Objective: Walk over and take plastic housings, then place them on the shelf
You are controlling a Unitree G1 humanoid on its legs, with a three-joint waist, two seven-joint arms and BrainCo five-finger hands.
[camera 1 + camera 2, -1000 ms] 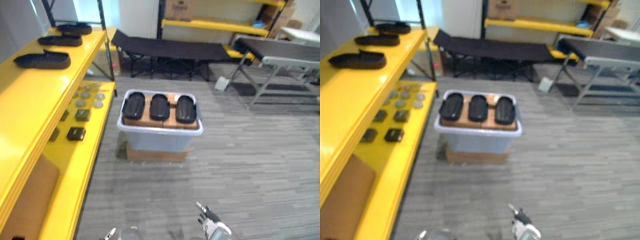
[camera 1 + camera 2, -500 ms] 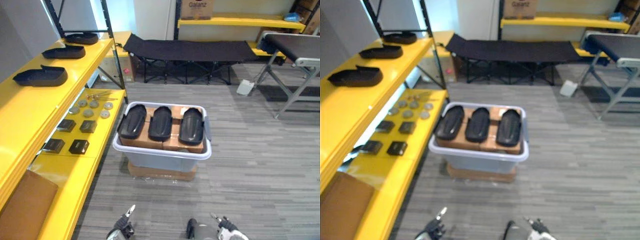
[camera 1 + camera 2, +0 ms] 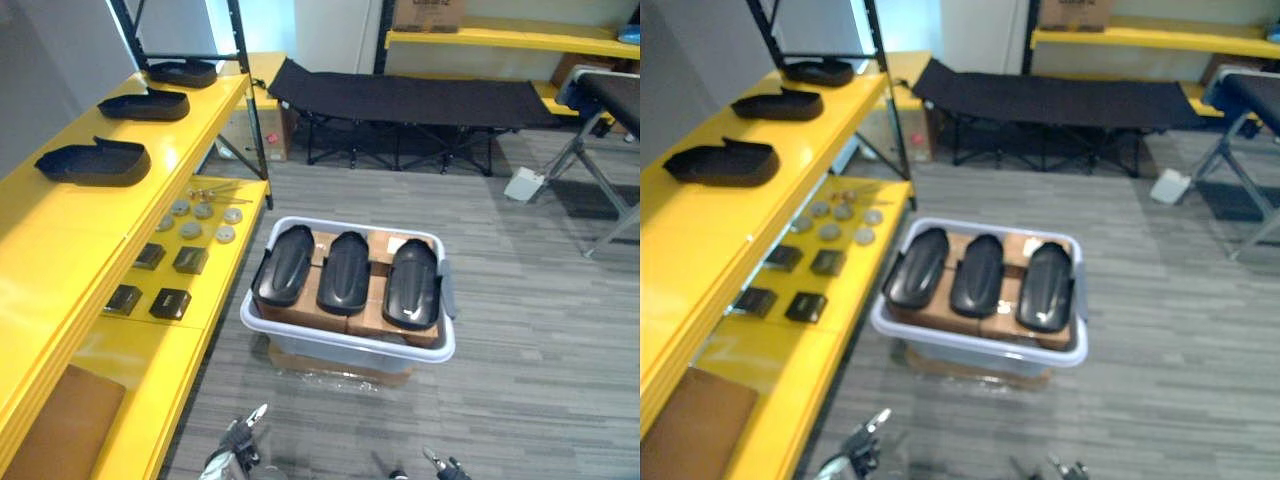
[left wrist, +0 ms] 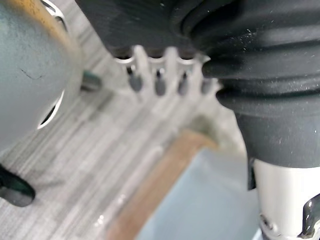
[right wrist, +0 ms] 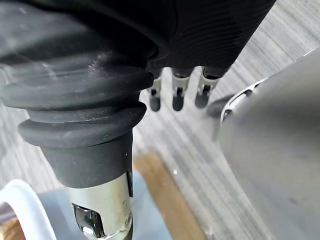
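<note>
3 glossy black oval plastic housings (image 3: 348, 272) lie side by side on cardboard boxes (image 3: 372, 312) inside 1 grey tub (image 3: 340, 345) on the floor beside the yellow shelf (image 3: 60, 215). 3 more housings (image 3: 95, 162) sit apart along its upper level. On the lower level lie 4 small black boxes (image 3: 170, 303) and 6 grey discs (image 3: 203, 211). The left hand (image 3: 238, 448) and right hand (image 5: 178, 95) hang with straight fingers, grasping nothing. Since 1 second ago the camera has moved; the tub's contents are unchanged.
</note>
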